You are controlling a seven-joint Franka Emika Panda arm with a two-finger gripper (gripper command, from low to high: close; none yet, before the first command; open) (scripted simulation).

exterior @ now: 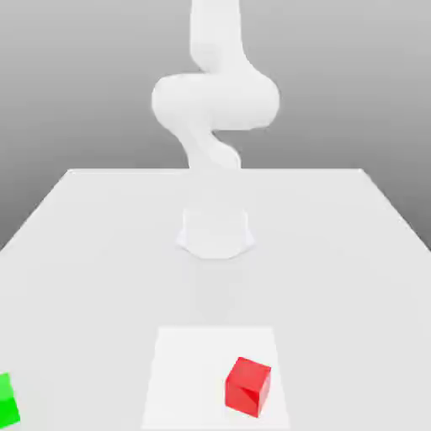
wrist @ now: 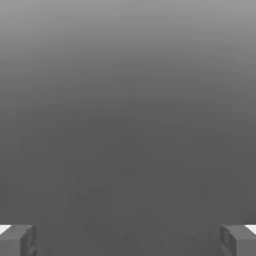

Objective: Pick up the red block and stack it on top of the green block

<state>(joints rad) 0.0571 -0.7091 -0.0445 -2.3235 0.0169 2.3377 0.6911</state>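
The red block (exterior: pixel 248 386) rests on a bright white square patch (exterior: pixel 189 370) near the table's front, toward the exterior view's right. The green block (exterior: pixel 7 400) sits at the front of the exterior view's left, cut off by the picture's edge. In the hand view my gripper (wrist: pixel 128 241) stands open, with one grey fingertip (wrist: pixel 17 240) far from the other fingertip (wrist: pixel 237 240) and nothing between them, only plain grey beyond. The white arm (exterior: pixel 215 97) rises above the back of the table.
The white table (exterior: pixel 101 252) spreads wide around the arm's round base (exterior: pixel 215 231). Its back edge runs behind the base, and its sides slant outward toward the front.
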